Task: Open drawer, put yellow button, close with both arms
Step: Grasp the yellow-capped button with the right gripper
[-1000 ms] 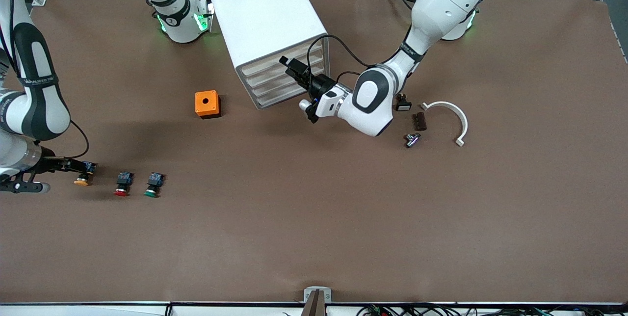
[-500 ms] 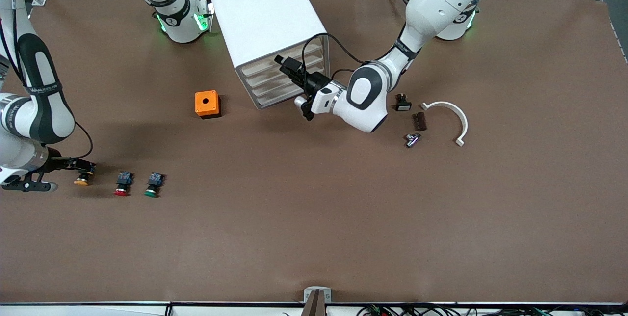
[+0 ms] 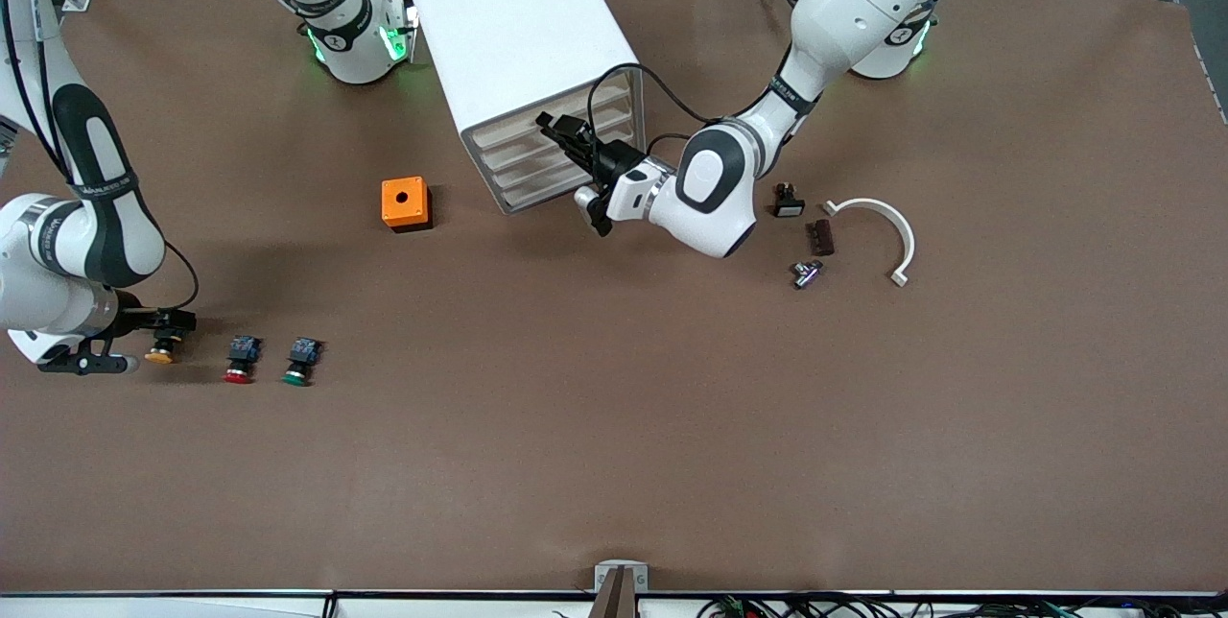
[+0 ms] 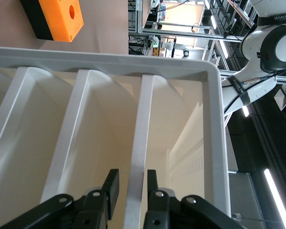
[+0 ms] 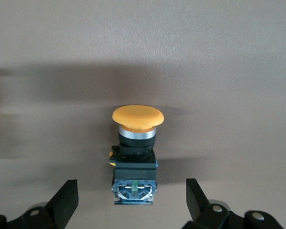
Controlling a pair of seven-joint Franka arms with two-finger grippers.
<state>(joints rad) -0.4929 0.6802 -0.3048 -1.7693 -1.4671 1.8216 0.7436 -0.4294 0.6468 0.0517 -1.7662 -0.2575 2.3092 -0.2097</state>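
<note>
Two arms: both work over a brown counter (image 3: 614, 426), the left at the cabinet, the right at the row of pushbuttons.
Left pincer (image 3: 556, 130): at the front of the white cabinet (image 3: 518, 33), level with its uppermost drawer (image 3: 537, 124); in the left wrist view the two black fingers (image 4: 112, 188) stand a little apart, one on each side of a white front edge of the drawer stack, not visibly pressing it.
Drawer: pushed in, its beige-edged front flush with the three lower ones.
Right pincer (image 3: 171, 322): low at the right arm's end of the counter, spread wide; in the right wrist view its fingertips (image 5: 66, 200) flank the blue rear block of the yellow button (image 5: 136, 143) without touching it.
Yellow button (image 3: 160, 350): lying on the counter, between the spread fingers, cap pointing away from the wrist.
Red-capped button (image 3: 240, 360): just beside the yellow one, toward the left arm's end.
Green-capped button (image 3: 300, 361): next in the same row, beside the red one.
Orange box (image 3: 404, 203): with one round hole in its top, near the cabinet, toward the right arm's end.
Small parts: a white curved bracket (image 3: 883, 225), a dark block (image 3: 820, 236) and a small metal piece (image 3: 806, 273) lie near the left arm's elbow.
</note>
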